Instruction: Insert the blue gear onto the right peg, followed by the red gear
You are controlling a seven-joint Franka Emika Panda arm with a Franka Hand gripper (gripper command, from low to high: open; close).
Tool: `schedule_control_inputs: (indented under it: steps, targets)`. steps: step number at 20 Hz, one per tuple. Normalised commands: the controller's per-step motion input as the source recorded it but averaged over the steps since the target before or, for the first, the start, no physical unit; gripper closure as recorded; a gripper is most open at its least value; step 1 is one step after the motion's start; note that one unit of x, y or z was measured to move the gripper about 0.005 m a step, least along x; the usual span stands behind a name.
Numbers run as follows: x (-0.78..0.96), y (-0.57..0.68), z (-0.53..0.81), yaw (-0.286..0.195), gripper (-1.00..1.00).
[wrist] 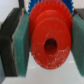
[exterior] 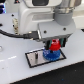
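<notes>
Red plastic filled the wrist view: the red gear [wrist: 49,42] sat pinched between the two green pads [wrist: 22,44] of the tool [wrist: 49,44], its hub hole facing the camera, with blue teeth of the blue gear [wrist: 36,7] peeking from behind. From the exterior view, the tool [exterior: 53,46] held the red gear [exterior: 54,46] just above the blue gear [exterior: 50,54], which lay on the pale, dark-rimmed plate [exterior: 35,58] on the white bench [exterior: 15,70]; the pegs were hidden
</notes>
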Motion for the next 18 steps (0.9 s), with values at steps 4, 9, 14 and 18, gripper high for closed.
schedule_control_inputs:
  steps: [4, 9, 14, 18]
  targets:
    - [0.19, -0.18, -0.15, 0.0, 1.0]
    - [0.14, -0.02, 0.08, 0.0, 1.0]
    - [0.12, -0.01, 0.2, 0.0, 1.0]
    - [0.1, -0.03, 0.18, 0.0, 1.0]
